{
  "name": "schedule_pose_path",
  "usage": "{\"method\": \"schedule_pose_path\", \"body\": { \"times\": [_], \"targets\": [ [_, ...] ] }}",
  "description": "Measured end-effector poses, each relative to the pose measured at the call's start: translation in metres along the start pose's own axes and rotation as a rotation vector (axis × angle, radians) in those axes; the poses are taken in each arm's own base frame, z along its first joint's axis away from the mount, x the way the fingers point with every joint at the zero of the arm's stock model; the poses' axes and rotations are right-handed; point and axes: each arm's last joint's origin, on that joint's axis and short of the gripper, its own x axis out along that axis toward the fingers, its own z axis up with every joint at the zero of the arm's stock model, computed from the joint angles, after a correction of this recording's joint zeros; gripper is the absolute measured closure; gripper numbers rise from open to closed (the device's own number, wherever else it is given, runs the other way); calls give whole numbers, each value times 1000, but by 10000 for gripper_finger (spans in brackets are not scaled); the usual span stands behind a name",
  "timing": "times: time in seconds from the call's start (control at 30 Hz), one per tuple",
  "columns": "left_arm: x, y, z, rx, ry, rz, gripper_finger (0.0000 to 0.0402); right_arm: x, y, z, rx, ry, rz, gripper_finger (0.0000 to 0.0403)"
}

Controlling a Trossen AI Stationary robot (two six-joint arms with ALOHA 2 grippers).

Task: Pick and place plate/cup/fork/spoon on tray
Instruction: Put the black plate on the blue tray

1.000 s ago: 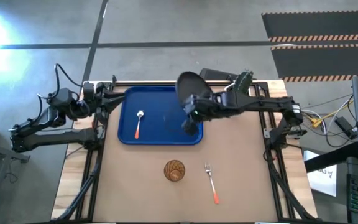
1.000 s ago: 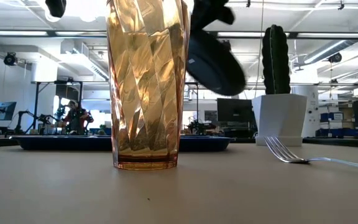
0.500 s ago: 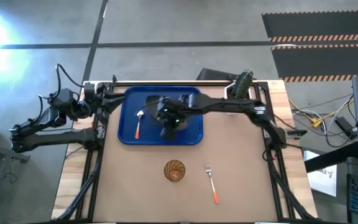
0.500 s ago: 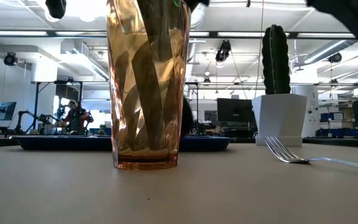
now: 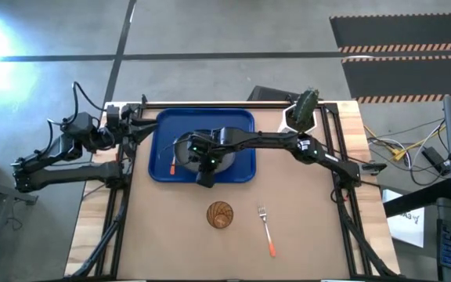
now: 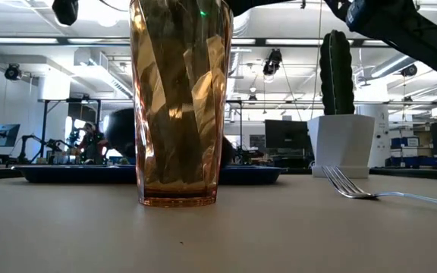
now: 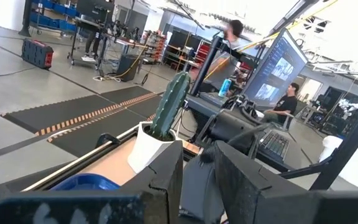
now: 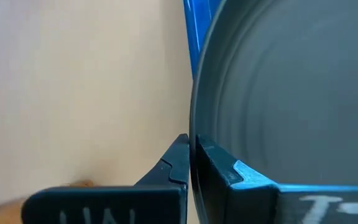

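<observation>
Right hand pinching plate rim, plate low over tray middle, beside spoon; plate stiff, matte, thin rim best hold. Cup, fork on desk. Left hand parked, empty, fingers slightly apart

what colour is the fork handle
Orange, with silver tines; the fork shows best in the high view, lying on the table.

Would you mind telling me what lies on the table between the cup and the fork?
Nothing: in the high view, bare tabletop separates the cup from the fork.
</observation>
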Motion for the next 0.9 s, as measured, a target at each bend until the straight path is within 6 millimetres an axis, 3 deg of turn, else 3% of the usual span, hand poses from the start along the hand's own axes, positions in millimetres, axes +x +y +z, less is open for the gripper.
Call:
{"method": "schedule_pose_path", "body": {
  "times": [0.33, 0.77, 0.9],
  "targets": [
    [-2, 0, 1, 1, -8, -3, 327, 2, -3, -4, -2, 32, -71, 394],
    [-1, 0, 0, 1, 4, 1, 327, 37, -16, -10, -24, 83, -88, 394],
    [-2, 0, -1, 1, 10, 3, 327, 40, -16, -10, -26, 82, -89, 394]
  ]
}}
